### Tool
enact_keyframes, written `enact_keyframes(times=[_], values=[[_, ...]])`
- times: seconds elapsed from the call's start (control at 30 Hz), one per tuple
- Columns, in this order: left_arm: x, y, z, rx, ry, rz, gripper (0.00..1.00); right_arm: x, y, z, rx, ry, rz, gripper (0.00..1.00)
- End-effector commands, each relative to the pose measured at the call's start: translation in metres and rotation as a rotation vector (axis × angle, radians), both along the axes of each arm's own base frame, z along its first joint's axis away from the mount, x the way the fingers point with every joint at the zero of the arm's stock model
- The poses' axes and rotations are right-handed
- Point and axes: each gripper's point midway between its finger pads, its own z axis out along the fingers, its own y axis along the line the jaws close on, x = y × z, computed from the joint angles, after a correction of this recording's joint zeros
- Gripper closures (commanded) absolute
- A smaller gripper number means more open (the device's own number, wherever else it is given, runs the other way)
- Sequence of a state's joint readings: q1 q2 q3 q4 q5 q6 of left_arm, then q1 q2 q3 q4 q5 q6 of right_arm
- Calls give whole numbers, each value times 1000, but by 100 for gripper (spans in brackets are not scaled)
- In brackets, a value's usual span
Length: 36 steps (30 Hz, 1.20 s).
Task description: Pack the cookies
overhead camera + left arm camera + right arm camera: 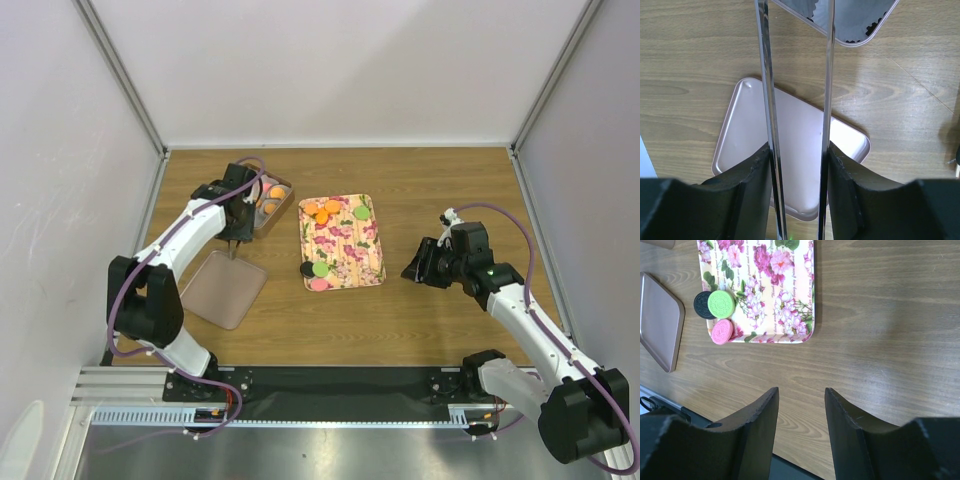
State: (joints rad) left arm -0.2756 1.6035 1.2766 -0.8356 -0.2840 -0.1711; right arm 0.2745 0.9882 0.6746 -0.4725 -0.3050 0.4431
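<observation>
Cookies [321,268] — small flat discs in orange, green, pink and black — lie in two clusters on a floral tray [345,245] in the middle of a wooden table [430,190]. Orange ones and a green one sit at the tray's far end. A black, a green and a pink one sit at its near left corner.

Left of the tray is an open rectangular tin [289,203] lined with white crinkled paper cups, with a few orange and pink cookies showing inside. Its pinkish lid [222,290] lies flat on the table, nearer the arms.

The left gripper [797,155] is clamped on long metal tongs [768,100] whose blades point down over the lid's far edge. Their tips run out of view, so whether they carry a cookie cannot be told. The right gripper [801,405] hovers over bare wood to the right of the tray, jaws partly open and holding nothing.

Packing looks partly done — several cookies are left on the tray to move, then probably the lid goes on.
</observation>
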Motion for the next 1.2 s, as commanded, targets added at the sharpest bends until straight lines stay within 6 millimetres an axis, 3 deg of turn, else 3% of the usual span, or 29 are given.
enact_keyframes(times=[0.0, 0.43, 0.87, 1.17], values=[[7, 5, 20, -5, -69, -4, 52, 5, 1, 7, 9, -40, 8, 52], [8, 5, 29, -15, -89, -8, 51, 5, 1, 6, 6, -38, 9, 52], [9, -1, 54, -57, -147, -20, 51, 6, 0, 5, 0, -35, 3, 52], [4, -16, 72, -96, -188, -60, 51, 7, -1, 4, -6, -33, -3, 52]])
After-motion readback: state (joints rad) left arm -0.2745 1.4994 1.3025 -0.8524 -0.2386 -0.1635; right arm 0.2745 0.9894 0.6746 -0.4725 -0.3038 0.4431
